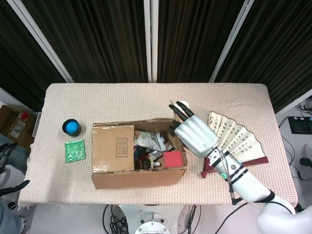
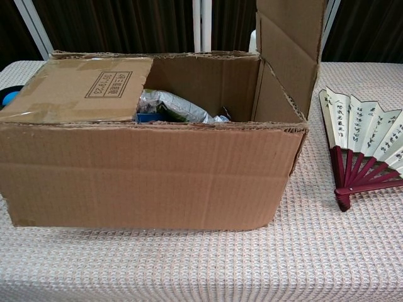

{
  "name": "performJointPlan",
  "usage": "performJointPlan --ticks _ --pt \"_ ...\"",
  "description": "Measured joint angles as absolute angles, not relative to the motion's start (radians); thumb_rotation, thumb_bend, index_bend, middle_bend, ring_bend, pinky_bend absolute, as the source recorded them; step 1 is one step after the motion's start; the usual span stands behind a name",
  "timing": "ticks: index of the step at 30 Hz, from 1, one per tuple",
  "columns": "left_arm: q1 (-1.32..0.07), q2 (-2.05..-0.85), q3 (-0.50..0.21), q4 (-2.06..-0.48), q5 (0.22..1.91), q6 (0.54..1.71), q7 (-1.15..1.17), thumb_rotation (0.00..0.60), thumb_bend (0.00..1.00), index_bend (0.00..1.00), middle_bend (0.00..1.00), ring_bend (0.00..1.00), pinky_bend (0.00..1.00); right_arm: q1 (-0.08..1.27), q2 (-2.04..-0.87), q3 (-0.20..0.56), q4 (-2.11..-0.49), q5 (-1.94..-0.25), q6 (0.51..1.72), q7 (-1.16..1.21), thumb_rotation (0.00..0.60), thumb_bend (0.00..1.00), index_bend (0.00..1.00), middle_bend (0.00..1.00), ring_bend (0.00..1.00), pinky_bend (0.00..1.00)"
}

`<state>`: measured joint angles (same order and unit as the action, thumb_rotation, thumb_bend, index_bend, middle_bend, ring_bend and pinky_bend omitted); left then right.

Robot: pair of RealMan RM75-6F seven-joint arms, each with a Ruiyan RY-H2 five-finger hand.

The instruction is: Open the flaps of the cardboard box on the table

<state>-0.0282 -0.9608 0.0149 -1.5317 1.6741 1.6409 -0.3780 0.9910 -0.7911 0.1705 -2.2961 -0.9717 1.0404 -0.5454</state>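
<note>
The cardboard box [image 1: 139, 176] sits at the table's front middle. Its left flap [image 1: 113, 147] lies flat and closed, with a printed label [image 2: 106, 83] on top. In the chest view the right flap [image 2: 289, 44] stands upright at the box's right wall, its top cut off by the frame. My right hand [image 1: 195, 136] hovers over that right edge with straight, spread fingers, covering the flap from above; nothing shows in its grip. The open half reveals packets [image 2: 176, 107] and a red item [image 1: 173, 159]. My left hand is at the far left edge of the head view, beside the table.
A white cylinder [image 1: 183, 103] stands just behind the box, partly under my fingers. An open paper fan [image 1: 239, 141] lies to the right. A blue ball in a black holder [image 1: 72, 127] and a green packet [image 1: 75, 150] lie to the left.
</note>
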Motion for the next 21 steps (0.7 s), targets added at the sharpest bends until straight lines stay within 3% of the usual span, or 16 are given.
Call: performJointPlan --ticks 12,14,17,21 --pt "-0.046 -0.951 0.009 -1.551 1.676 1.630 -0.371 0.600 0.04 0.04 0.11 0.07 0.17 0.842 -0.626 0.143 -2.259 -0.997 0.983 -0.338 0.600 0.87 0.46 0.45 0.00 0.00" --pt "-0.053 -0.948 0.004 -1.557 1.675 1.627 -0.368 0.600 0.04 0.04 0.11 0.07 0.17 0.816 -0.616 0.145 -2.247 -1.026 0.985 -0.292 0.600 0.86 0.40 0.39 0.00 0.00" --pt "-0.071 -0.936 -0.009 -1.572 1.678 1.623 -0.365 0.600 0.06 0.04 0.11 0.07 0.17 0.776 -0.611 0.152 -2.230 -1.091 1.008 -0.221 0.600 0.84 0.22 0.24 0.00 0.00" --pt "-0.111 -0.903 -0.040 -1.622 1.693 1.620 -0.381 0.600 0.15 0.08 0.13 0.08 0.17 0.708 -0.616 0.160 -2.207 -1.208 1.083 -0.125 0.600 0.80 0.11 0.18 0.00 0.00"
